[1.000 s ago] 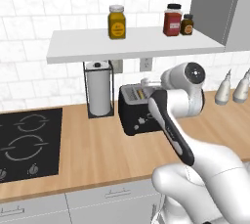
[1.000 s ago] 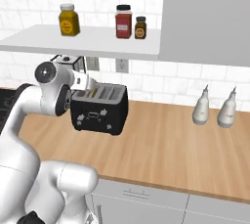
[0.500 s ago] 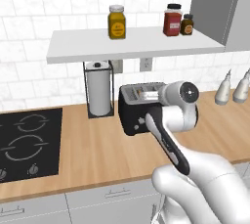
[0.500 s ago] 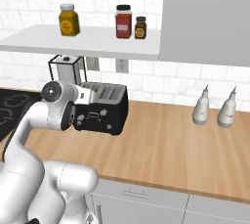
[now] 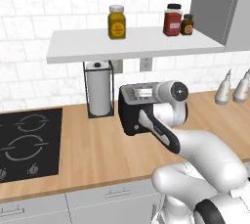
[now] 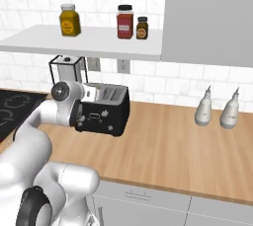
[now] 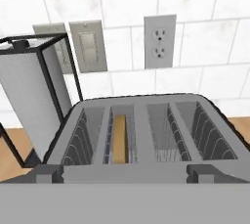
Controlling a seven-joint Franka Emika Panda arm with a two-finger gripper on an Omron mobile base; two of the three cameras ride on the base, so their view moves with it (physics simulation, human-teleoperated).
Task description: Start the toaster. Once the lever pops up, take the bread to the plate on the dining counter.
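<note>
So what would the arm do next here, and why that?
Probably ease the open gripper down toward the lever side of the toaster and press it. The bread already sits down in one slot, the hand hovers just above the toaster's top, and nothing is held, so starting it looks like the step left.

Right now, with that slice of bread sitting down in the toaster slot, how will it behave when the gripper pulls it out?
The bread looks thin, so it is probably light and may bend or crumble under a hard pinch. It stands on edge, deep between the wire guides of the toaster, so it could snag unless lifted straight up.
</note>
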